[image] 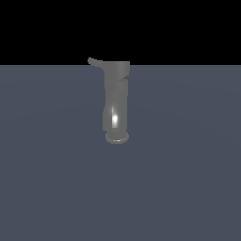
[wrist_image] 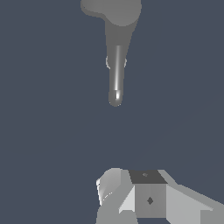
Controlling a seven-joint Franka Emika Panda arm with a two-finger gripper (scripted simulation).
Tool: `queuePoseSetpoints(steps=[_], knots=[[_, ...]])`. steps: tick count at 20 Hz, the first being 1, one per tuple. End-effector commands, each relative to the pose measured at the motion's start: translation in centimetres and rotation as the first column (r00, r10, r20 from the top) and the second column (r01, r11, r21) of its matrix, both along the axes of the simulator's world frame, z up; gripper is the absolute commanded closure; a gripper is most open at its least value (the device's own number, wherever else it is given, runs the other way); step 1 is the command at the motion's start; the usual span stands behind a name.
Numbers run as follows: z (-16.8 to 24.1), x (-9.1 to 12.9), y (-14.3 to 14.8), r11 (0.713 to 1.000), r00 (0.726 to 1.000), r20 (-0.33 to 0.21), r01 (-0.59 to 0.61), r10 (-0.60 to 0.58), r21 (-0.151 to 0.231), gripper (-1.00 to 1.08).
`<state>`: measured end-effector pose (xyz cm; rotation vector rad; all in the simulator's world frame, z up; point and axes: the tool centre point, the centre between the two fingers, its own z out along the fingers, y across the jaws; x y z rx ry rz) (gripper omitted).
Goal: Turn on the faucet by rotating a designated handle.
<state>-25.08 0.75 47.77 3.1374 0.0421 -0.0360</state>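
The faucet [image: 116,106] is seen upright at the exterior view's centre, its handle [image: 95,62] jutting toward the upper left. The claw [wrist_image: 131,197] is held apart from it; whether clenched or released cannot be told.

A bare simulated scene, no real room; a flat slate-blue floor [image: 188,188] under a black void; only a faucet [image: 116,103] standing.
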Motion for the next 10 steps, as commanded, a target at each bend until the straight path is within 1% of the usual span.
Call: queuePoseSetpoints(steps=[1, 10], knots=[[0.00, 0.00, 0.00, 1.000, 1.000, 0.000, 0.000, 0.000, 0.000, 1.08], [0.43, 0.58, -0.80, 0.999, 0.999, -0.001, 0.044, -0.044, 0.024, 1.08]])
